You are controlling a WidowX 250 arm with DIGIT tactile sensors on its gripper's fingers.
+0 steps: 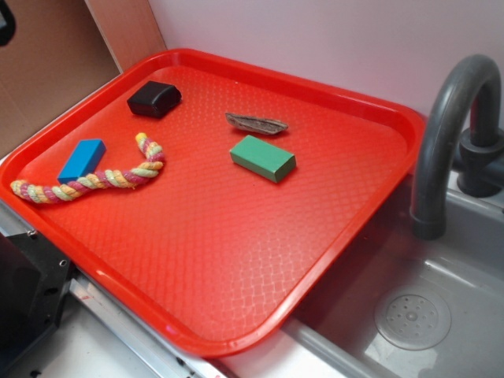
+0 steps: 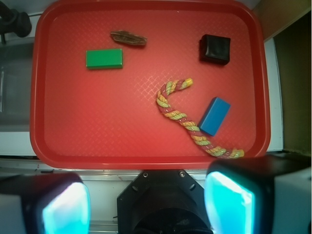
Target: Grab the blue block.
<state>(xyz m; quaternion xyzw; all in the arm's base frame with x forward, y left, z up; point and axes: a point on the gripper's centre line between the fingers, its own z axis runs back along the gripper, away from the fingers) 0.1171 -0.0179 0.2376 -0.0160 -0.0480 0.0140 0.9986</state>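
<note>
showing the start of the reach, wrist view nearest first: the gripper (image 2: 146, 204) sits at the bottom edge of the frame, its two glowing fingers (image 2: 66, 209) spread wide apart with nothing between them, high above and short of the red tray (image 2: 46, 122). beyond the fingers lies the braided rope (image 2: 181, 116), curving across the tray's right half in this view. the blue block (image 2: 215, 116) rests flat on the tray, touching or just beside the rope's outer side, between the rope and the tray's right rim. farther on lie the black block (image 2: 215, 49), the green block (image 2: 104, 59) and a small brown scrap (image 2: 128, 37), all well apart from the blue block. in the exterior view the blue block (image 1: 82, 160) sits near the tray's left corner, and no arm is visible there. progress, as judged: nothing grasped; approach, descent and closing all remain. the block's long axis runs diagonally in the wrist view, from lower left to upper right, roughly at right angles to the neighbouring stretch of rope, so the fingers would likely need to turn to close across its short sides without catching the rope.
</note>
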